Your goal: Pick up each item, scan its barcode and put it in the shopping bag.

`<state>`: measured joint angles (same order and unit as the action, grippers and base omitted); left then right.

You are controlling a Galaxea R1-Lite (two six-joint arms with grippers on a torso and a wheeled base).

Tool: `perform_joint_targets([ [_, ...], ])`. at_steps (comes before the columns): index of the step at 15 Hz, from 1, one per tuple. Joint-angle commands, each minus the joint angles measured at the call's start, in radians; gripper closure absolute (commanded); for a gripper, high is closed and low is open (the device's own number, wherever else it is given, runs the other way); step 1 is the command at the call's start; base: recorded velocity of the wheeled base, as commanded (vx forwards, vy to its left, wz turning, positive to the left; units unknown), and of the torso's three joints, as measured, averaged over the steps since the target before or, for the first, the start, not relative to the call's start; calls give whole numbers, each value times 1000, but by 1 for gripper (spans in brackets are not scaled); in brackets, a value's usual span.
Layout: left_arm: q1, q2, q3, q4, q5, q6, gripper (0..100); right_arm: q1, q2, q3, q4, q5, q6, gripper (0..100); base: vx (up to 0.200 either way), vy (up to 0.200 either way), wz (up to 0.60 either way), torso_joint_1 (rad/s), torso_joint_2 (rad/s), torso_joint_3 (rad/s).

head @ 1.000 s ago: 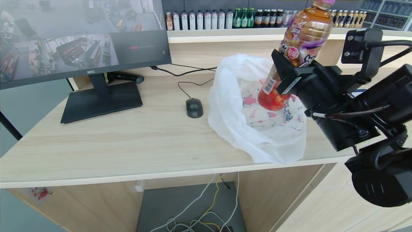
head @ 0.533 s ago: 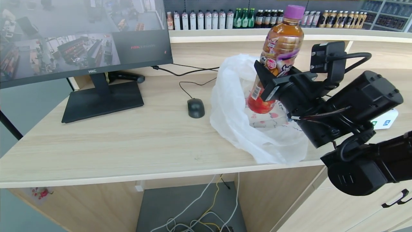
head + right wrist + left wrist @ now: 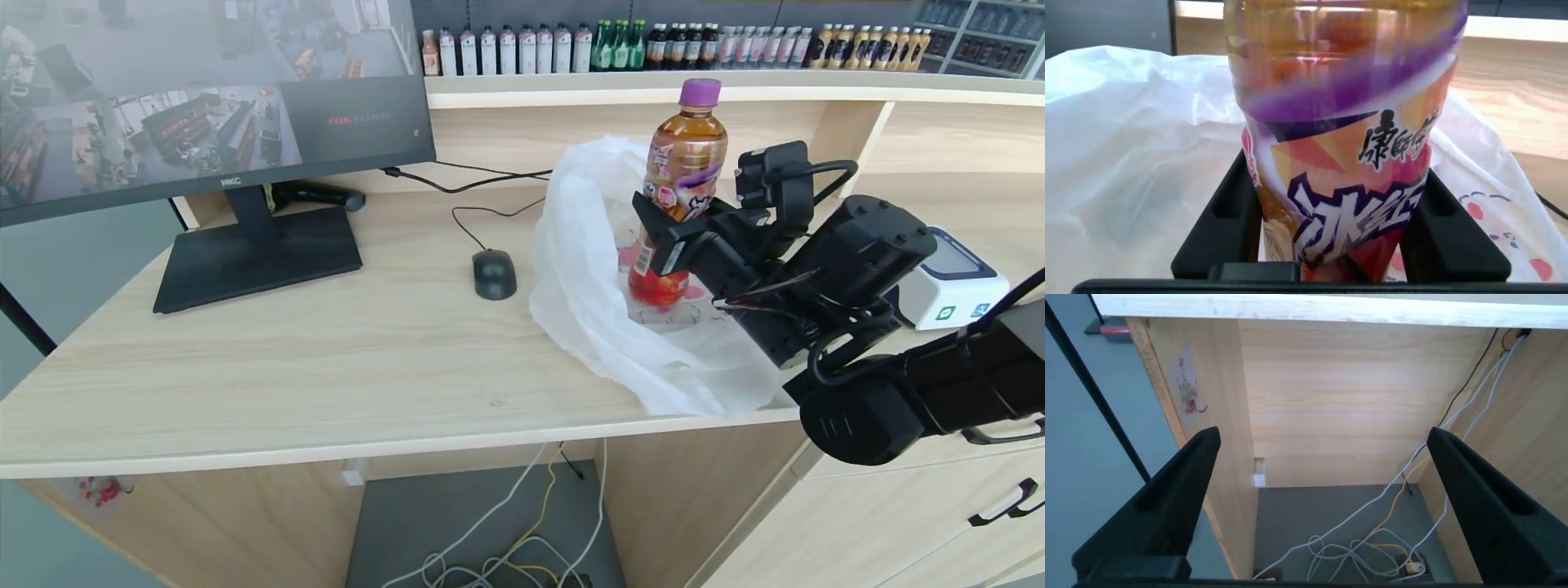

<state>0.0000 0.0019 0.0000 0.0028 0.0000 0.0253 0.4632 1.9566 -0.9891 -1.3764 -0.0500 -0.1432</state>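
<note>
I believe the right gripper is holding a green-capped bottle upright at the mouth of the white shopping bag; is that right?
Not quite: the head view shows the cap is purple, not green. Otherwise yes: the right gripper holds the bottle upright at the mouth of the white shopping bag.

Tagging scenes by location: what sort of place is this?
Probably a shop checkout counter: rows of bottled drinks shelved behind, a scanner at one end, and a monitor showing store camera feeds.
</note>
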Motion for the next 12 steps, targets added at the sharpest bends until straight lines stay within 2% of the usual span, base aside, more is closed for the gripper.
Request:
perform_joint_targets([
  [1, 0, 0, 0, 0, 0, 1, 0, -3, 19, -49, 34, -1, 2, 100, 0, 0, 0, 0, 0, 0],
  [7, 0, 0, 0, 0, 0, 1, 0, -3, 39, -42, 69, -2, 27, 100, 0, 0, 0, 0, 0, 0],
  [12, 0, 0, 0, 0, 0, 1, 0, -3, 39, 23, 69, -5, 54, 100, 0, 0, 0, 0, 0, 0],
])
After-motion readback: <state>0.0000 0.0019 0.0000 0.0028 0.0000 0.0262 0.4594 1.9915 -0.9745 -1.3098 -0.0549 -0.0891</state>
